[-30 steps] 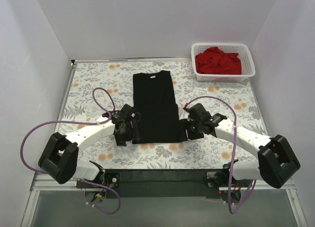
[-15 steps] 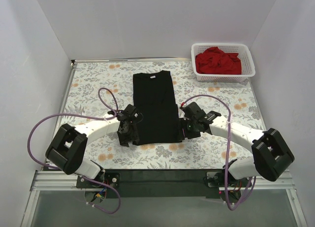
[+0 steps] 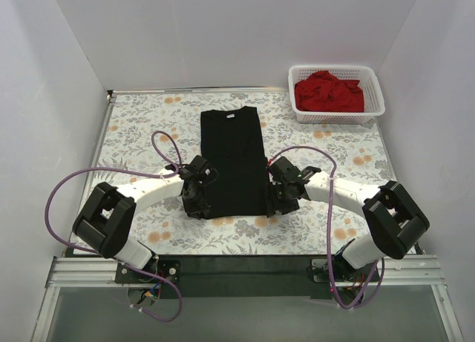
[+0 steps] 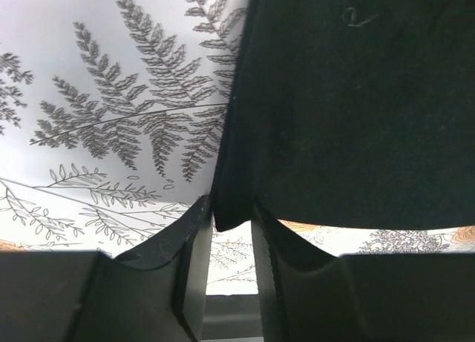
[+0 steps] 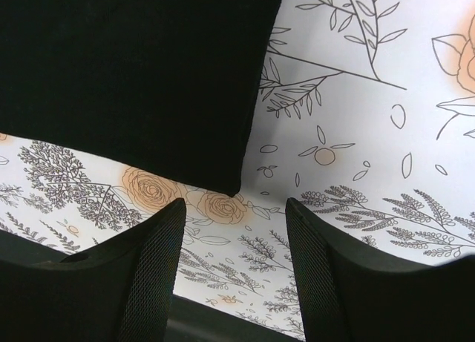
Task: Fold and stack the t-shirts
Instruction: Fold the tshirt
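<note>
plain black cloth t-shirt (image 3: 234, 153) flat mid-frame | my left hand (image 4: 226, 217) nearly closed round its lower-left corner, I cannot tell if gripping | right hand (image 5: 234, 208) wide, empty, by lower-right corner | both placed to lift hem

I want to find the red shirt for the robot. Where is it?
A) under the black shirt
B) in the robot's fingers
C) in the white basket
C: the red t-shirt lies bunched up inside the white basket at the far right corner of the table.
</note>
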Motion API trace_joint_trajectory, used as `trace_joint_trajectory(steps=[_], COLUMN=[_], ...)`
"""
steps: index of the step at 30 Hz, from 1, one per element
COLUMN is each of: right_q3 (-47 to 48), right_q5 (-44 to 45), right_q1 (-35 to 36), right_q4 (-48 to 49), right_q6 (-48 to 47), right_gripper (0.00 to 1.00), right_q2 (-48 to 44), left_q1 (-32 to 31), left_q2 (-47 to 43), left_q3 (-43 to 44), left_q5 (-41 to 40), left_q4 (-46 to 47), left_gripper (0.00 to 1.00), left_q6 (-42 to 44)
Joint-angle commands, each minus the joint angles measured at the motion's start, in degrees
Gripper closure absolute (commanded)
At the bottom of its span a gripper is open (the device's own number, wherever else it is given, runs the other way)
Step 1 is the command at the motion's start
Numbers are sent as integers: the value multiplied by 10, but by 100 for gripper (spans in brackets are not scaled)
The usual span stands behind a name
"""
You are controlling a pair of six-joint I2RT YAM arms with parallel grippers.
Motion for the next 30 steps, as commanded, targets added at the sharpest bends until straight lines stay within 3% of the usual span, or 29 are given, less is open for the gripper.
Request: trace_joint_trajectory(steps=[1, 14, 30], right_q3=[32, 57, 70], right_q5=[14, 30, 48], right_q1=[10, 17, 34], right_q4=[-9, -12, -21], right_q6=[6, 10, 13], right_gripper=[47, 49, 57], right_q2=[4, 25, 88], left_q1=[-5, -5, -5], left_q2=[17, 13, 0], left_q3=[-14, -19, -20], left_q5=[-5, 1, 22], left_q4=[1, 11, 15], left_gripper=[75, 92, 95], left_q6=[9, 15, 19])
